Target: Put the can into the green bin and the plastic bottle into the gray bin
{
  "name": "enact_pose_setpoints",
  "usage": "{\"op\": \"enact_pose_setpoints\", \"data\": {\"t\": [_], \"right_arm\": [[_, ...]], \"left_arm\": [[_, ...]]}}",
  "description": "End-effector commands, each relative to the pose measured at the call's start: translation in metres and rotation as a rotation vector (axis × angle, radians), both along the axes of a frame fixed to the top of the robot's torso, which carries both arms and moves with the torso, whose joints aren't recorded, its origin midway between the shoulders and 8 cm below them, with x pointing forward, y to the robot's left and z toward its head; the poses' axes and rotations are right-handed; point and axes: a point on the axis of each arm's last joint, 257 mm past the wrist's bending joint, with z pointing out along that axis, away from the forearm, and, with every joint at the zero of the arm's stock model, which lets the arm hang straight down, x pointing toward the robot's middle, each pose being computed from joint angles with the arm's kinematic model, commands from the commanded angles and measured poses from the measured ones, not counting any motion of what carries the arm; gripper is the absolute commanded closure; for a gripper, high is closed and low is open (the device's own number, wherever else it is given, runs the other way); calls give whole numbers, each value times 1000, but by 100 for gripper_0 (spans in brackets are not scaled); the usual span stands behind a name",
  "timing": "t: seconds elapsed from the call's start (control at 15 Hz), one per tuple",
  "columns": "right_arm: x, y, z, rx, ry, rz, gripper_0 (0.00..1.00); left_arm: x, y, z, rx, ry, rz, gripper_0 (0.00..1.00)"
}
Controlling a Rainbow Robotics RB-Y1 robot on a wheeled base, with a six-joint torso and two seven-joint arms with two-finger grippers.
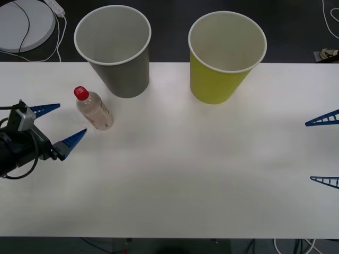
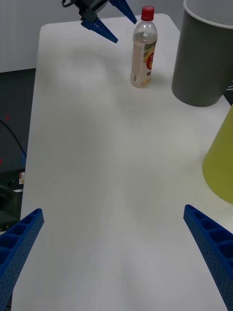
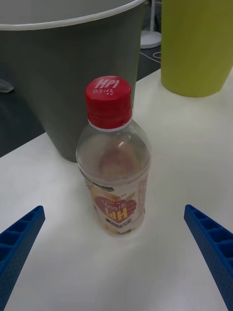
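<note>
The plastic bottle (image 1: 94, 109) stands upright on the white table (image 1: 185, 174), clear with a red cap, just in front of the gray bin (image 1: 113, 50). The green bin (image 1: 225, 58) stands to the right of the gray one at the table's back edge. My left gripper (image 1: 72, 117) is open at the table's left side, its blue fingers (image 3: 22, 238) spread a short way from the bottle (image 3: 114, 165), not touching it. My right gripper (image 1: 309, 152) is open at the far right edge with nothing between its fingers (image 2: 22, 243). The can is out of view.
A round white disc (image 1: 24, 24) with cables lies on the dark floor beyond the table's back left corner. The two bins stand about half a bin's width apart. The table's front edge runs near the bottom of the front view.
</note>
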Motion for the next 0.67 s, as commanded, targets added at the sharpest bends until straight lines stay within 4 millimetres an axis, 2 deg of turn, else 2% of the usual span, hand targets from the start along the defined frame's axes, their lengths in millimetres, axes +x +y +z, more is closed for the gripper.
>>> {"op": "enact_pose_setpoints", "data": {"t": [0.07, 0.67], "right_arm": [[0, 0, 0, 0, 0, 0, 0], [0, 0, 0, 0, 0, 0, 0]], "left_arm": [[8, -6, -4, -15, -12, 35, 0], [37, -14, -17, -38, 2, 71, 0]]}}
